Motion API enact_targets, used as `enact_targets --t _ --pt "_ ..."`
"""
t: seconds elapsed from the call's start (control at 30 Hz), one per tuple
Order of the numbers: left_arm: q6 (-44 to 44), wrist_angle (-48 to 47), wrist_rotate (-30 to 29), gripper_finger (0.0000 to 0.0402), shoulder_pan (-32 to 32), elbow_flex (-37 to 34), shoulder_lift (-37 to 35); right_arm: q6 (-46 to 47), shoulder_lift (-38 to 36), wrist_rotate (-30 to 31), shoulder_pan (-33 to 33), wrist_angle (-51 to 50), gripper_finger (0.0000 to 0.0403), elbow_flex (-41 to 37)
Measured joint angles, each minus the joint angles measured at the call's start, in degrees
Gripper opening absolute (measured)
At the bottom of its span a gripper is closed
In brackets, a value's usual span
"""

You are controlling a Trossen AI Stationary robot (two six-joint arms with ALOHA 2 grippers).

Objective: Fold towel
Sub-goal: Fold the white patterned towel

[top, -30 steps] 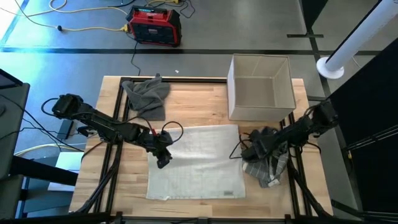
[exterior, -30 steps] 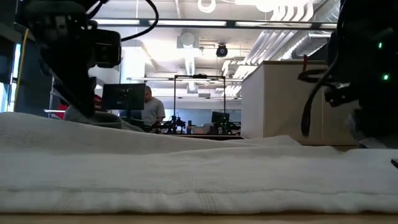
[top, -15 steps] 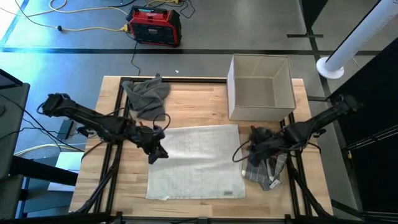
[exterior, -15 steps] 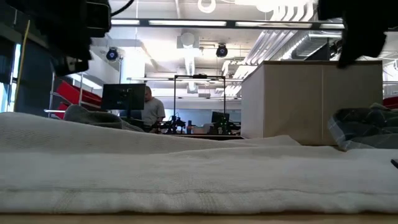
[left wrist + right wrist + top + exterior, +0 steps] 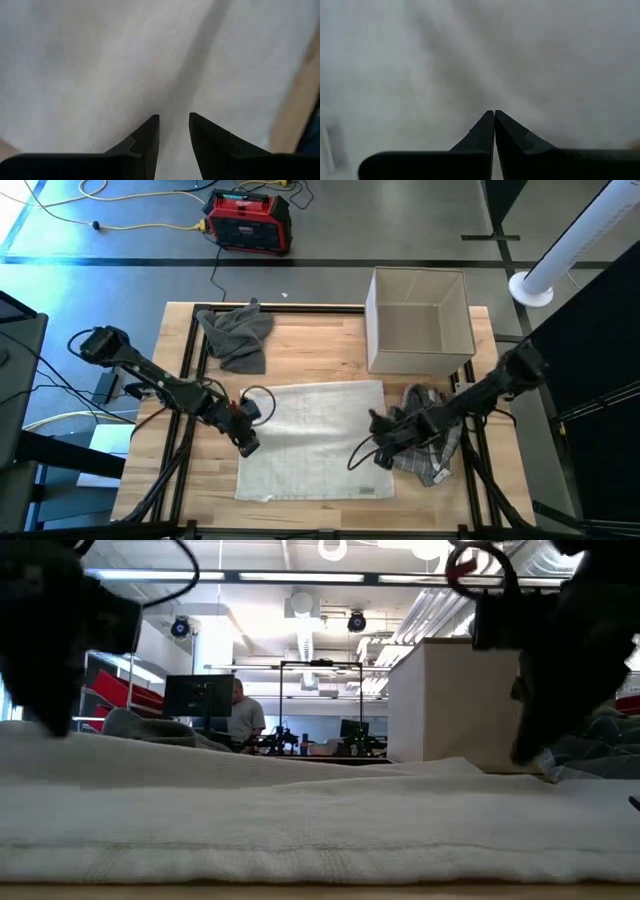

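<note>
High view: a white towel lies spread flat on the wooden table, and both arms reach in over it from opposite sides. The left gripper sits at the towel's left edge, over the cloth. In the left wrist view its 2 fingers stand a narrow gap apart with nothing between them, the white weave directly ahead of the tips and a strip of bare wood off to one side. The right gripper is at the towel's right edge. Its wrist view shows the 2 fingers pressed together tip to tip, empty, pointing at pale cloth. Just behind the right gripper, along its arm, lies a crumpled grey plaid cloth. Beyond the left gripper, toward the far edge, is a bunched grey towel. An open cardboard box stands beyond the right gripper.
</note>
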Motion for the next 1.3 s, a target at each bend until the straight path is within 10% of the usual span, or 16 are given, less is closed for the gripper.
enact_targets --t 0.27,0.57,0.83,1.3 --pt "-1.74 4.05 6.05 0.0099 -3.81 0.15 7.33 3.94 4.29 -10.56 5.13 11.01 0.0000 0.32" --pt "-1.37 -0.46 8.91 0.0099 -2.02 5.03 2.05 0.81 -3.99 -12.52 4.69 -6.28 0.0000 7.26" --pt "15.49 -9.91 -4.19 0.0099 6.09 9.13 -11.23 -8.18 -16.37 -4.97 -4.53 -31.55 0.0007 14.43" --pt "32.34 -11.59 -8.57 0.0099 13.28 9.16 -15.41 -23.09 -15.11 0.86 -17.12 -19.75 0.0182 1.24"
